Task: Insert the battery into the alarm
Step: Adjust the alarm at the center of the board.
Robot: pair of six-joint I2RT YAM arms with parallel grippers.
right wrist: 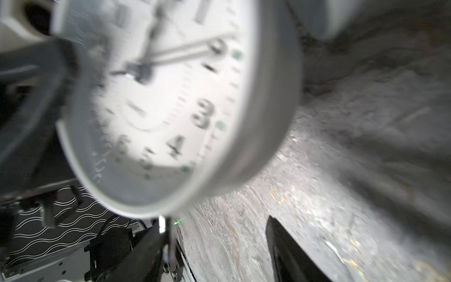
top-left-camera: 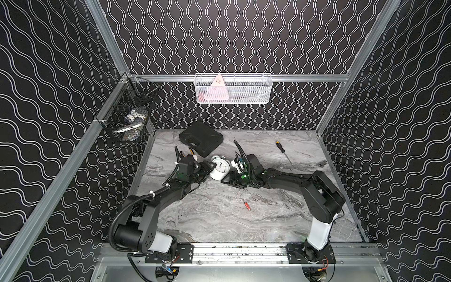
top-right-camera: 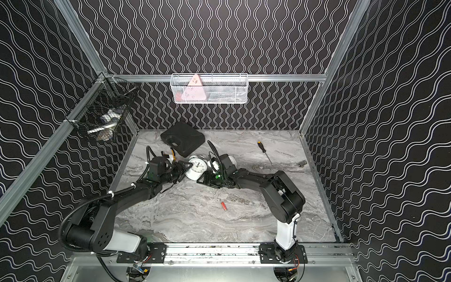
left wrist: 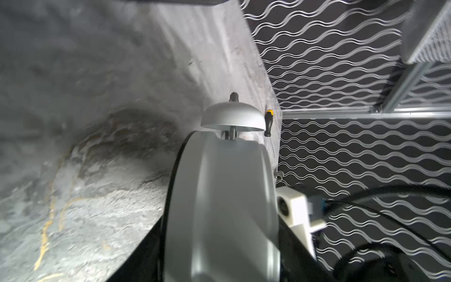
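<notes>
The white twin-bell alarm [top-left-camera: 220, 168] [top-right-camera: 197, 168] is held tilted in the air over mid-table with its dial facing up and forward. My left gripper [top-left-camera: 210, 171] [left wrist: 220, 232] is shut on the alarm's body [left wrist: 219, 195] from the left, with a black finger on each side. To the alarm's right, my right gripper [top-left-camera: 227, 176] [right wrist: 217, 222] is open and holds nothing. The blurred dial [right wrist: 170, 97] fills the right wrist view just past its fingertips. The small red battery [top-left-camera: 247, 205] [top-right-camera: 223, 205] lies alone on the marble, nearer the front than both grippers.
A black case [top-left-camera: 201, 138] lies just behind the alarm. A yellow-and-black screwdriver [top-left-camera: 283, 151] and a small metal socket [top-left-camera: 322, 163] lie at the back right. A white mesh basket [top-left-camera: 233, 89] hangs on the back wall and a black wire basket [top-left-camera: 129, 114] on the left rail.
</notes>
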